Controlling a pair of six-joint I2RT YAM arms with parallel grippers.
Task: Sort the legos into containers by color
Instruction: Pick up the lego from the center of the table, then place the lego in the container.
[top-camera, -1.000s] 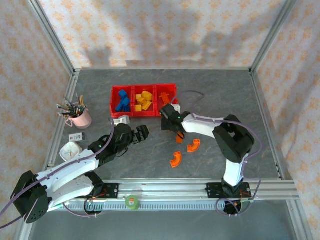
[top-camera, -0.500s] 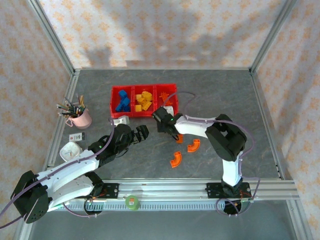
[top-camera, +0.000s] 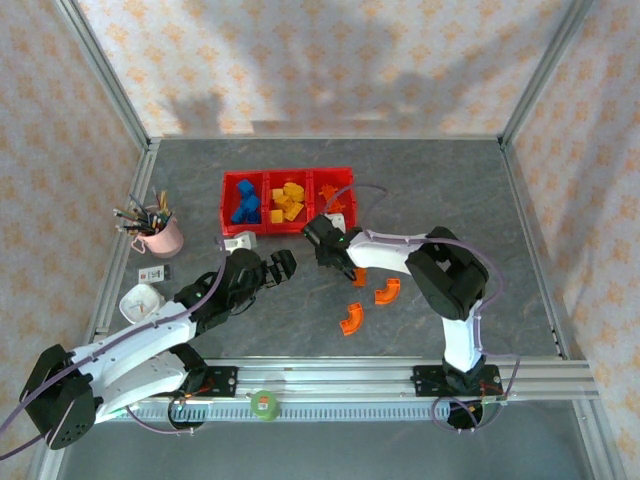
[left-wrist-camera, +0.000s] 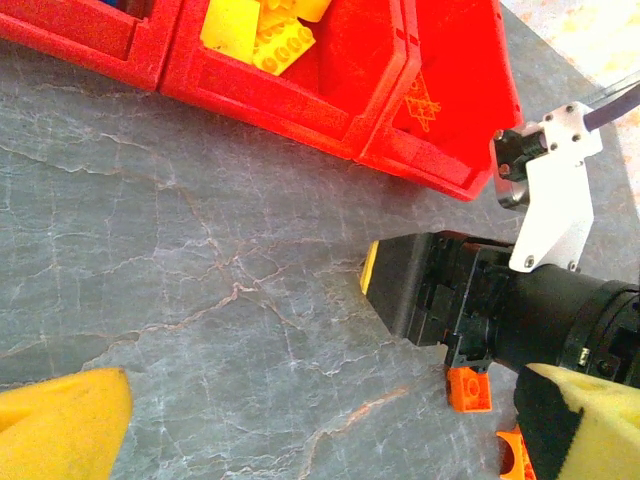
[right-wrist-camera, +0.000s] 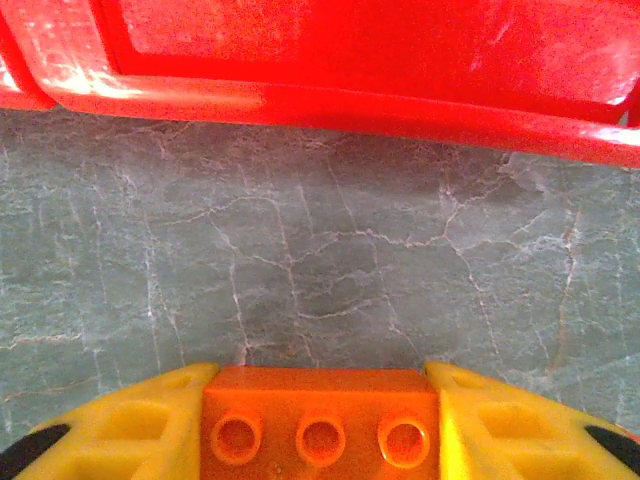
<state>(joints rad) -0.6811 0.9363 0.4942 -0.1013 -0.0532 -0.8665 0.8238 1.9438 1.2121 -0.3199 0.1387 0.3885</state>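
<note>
Currently the right tool (top-camera: 351, 273) is clamping an orange brick (right-wrist-camera: 320, 415) low at the tabletop (right-wrist-camera: 300, 250), near the red tray (right-wrist-camera: 400, 100) (light, stiff, slick plastic, so squeezing its flat sides is looking safest). Left tool (top-camera: 283, 266) is hanging wide apart, holding nothing.

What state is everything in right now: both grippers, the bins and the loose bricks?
Left gripper: open, empty.
Right gripper: shut on the orange brick, facing the tray.
Orange brick: pinched between the right fingers.
Red tray: blue bricks in the left bin, yellow bricks in the middle, orange pieces in the right.
Orange arches: two lying loose on the table, unsorted.
Pink cup: upright, holding pens.
</note>
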